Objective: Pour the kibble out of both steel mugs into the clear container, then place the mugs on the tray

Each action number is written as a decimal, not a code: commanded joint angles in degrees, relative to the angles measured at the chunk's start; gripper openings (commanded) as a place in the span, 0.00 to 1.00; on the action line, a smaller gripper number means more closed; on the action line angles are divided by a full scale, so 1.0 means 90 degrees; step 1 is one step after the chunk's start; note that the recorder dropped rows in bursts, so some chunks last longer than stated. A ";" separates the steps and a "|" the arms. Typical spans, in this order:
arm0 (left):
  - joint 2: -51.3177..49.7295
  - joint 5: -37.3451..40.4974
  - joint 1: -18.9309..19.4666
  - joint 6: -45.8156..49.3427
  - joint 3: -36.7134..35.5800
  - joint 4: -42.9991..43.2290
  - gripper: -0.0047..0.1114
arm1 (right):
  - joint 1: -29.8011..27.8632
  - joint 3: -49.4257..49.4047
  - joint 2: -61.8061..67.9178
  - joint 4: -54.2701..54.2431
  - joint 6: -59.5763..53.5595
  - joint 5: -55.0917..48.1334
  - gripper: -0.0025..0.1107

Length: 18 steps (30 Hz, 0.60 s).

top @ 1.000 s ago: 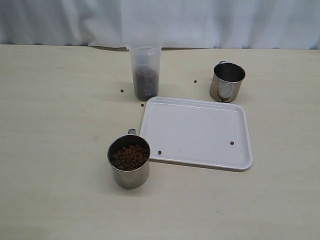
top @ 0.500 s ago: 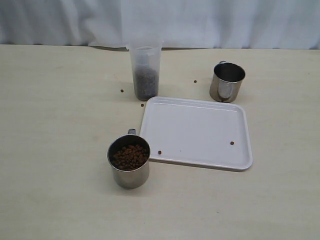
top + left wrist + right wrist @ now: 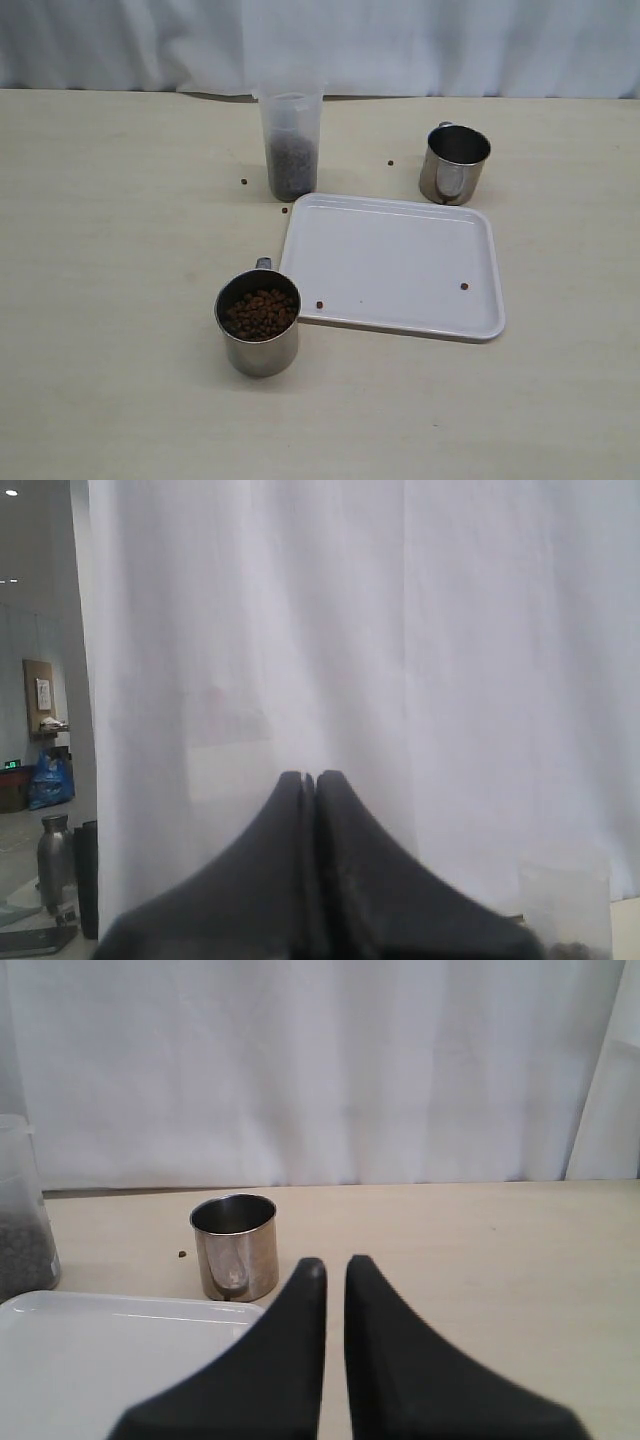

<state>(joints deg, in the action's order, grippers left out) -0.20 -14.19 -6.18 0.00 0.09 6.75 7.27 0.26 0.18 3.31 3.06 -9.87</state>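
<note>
Kibble [image 3: 259, 313] is filling one steel mug [image 3: 258, 345], which is standing on the table [image 3: 120, 250] just beside the near left corner of the tray [image 3: 400, 250], so that pour looks yet to be done. The clear container [image 3: 291, 145] is standing upright behind the tray, holding pellets partway up. The other steel mug [image 3: 455, 163] is sitting empty off the far right corner, apparently awaiting placement. Stray pellets [image 3: 464, 286] are lying about. Left jaws and right jaws are both resting closed on nothing, outside the exterior view.

We see a white tray [image 3: 390, 265], a shiny silver mug [image 3: 262, 355], a second silver mug [image 3: 455, 175], dark brown kibble [image 3: 260, 313], a cloudy clear container [image 3: 290, 120] and a tan table [image 3: 120, 250].
</note>
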 commanded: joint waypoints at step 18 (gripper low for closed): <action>0.0022 -0.0888 -0.0062 0.0351 -0.0010 0.0006 0.04 | 0.0027 -0.0029 -0.0020 0.0013 0.0026 -0.0034 0.07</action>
<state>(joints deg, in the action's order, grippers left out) -0.17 -16.34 -6.18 1.28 0.09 6.75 7.27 0.26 0.18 3.31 3.06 -9.87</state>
